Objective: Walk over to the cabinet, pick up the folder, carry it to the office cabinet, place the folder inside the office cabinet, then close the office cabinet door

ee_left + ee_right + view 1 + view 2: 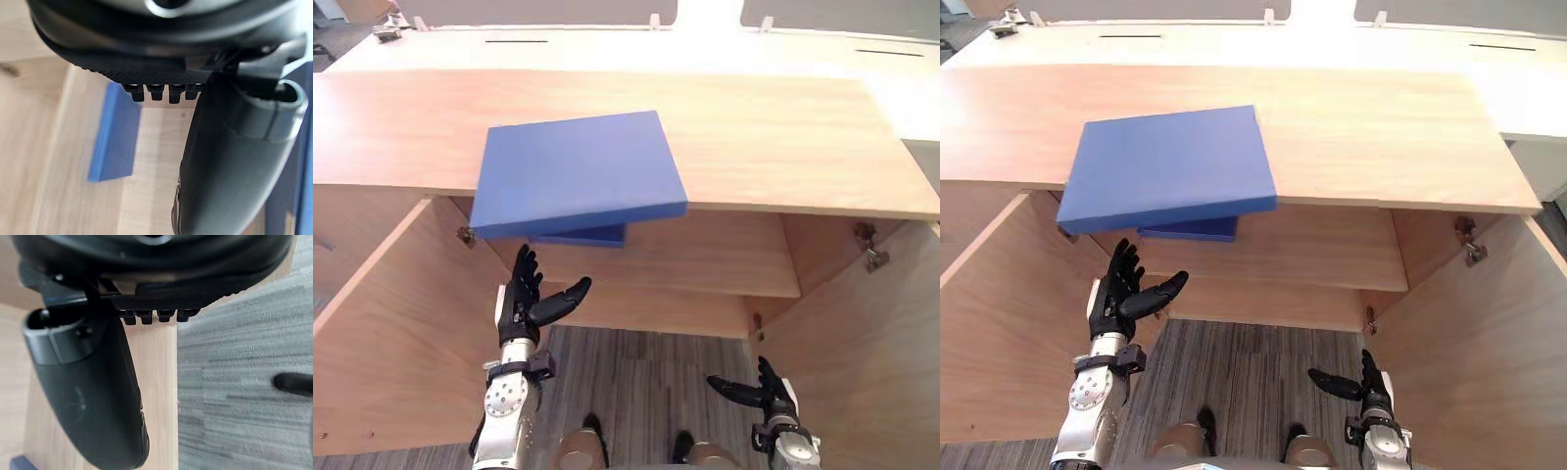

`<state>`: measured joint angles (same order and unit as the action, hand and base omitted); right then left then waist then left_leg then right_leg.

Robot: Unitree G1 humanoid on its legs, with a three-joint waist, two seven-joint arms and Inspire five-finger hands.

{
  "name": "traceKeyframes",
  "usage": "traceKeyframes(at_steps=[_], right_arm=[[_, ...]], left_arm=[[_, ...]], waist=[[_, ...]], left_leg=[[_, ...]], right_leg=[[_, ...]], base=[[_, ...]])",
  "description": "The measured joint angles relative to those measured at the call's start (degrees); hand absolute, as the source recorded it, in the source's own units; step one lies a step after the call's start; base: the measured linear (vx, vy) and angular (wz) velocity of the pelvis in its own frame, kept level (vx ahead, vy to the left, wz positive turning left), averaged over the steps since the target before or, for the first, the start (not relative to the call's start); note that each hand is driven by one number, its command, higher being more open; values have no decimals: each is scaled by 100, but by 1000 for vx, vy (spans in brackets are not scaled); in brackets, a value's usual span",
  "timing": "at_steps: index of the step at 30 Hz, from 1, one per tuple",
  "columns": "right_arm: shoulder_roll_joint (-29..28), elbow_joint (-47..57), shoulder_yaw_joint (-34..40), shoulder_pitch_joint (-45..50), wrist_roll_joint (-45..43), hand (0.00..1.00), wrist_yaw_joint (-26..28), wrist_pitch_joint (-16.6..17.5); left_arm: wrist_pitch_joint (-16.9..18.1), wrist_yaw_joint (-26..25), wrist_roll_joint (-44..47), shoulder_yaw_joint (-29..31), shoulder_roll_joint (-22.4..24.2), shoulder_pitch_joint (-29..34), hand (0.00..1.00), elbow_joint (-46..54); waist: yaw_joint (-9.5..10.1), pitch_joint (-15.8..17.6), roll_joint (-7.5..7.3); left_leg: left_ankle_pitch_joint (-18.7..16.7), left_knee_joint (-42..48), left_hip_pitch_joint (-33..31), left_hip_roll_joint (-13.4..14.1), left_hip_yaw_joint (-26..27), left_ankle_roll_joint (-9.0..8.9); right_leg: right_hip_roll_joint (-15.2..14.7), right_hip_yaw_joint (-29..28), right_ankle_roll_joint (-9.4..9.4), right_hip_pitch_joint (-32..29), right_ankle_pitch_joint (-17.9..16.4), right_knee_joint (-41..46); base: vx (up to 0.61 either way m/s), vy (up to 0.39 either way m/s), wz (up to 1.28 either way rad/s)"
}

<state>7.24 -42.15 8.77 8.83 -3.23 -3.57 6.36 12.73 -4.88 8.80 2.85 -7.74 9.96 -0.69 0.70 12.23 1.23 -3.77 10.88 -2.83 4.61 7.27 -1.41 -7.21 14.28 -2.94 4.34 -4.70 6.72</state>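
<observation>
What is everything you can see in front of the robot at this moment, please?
folders: two, blue, one on the cabinet top, overhanging its front edge, one inside the cabinet.
cabinet: one, light wood, straight ahead.
doors: two, light wood, swung open at either side.
shelf: one, light wood, inside the cabinet.
floor: grey, striped, between the doors.
left hand: one, dark, open, raised below the upper folder, apart from it.
right hand: one, dark, open, low by the right door.

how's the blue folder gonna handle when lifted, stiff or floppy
Probably stiff: the blue folder overhangs the cabinet top without sagging. Its smooth cover may slip in a loose pinch. The lower blue thing is a separate folder, inside the cabinet.
</observation>
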Motion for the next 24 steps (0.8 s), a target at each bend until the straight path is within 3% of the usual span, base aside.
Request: traceKeyframes(at_steps=[5,13,24], right_arm=[[-111,-229,-71,-35,62,100,65,3],[-3,-447,-84,-33,119,100,50,7],[48,-491,-268,78,121,100,25,8]], left_arm=[[168,-117,-554,94,-327,304,100,780],[230,-403,-1422,220,-327,820,100,941],[228,-796,-1575,795,-19,1238,100,1080]], waist=[[12,-34,-14],[3,-196,-32],[34,-406,-108]], left_leg=[[35,-283,324,-87,37,27],[217,-654,531,-106,108,28],[441,-967,685,-197,0,30]], right_leg=[[-26,-148,-2,174,2,-43],[-5,-255,-26,184,17,-116],[-53,-217,-125,262,54,-223]], base=[[39,30,-2],[-39,-21,-7],[-63,-1,4]])
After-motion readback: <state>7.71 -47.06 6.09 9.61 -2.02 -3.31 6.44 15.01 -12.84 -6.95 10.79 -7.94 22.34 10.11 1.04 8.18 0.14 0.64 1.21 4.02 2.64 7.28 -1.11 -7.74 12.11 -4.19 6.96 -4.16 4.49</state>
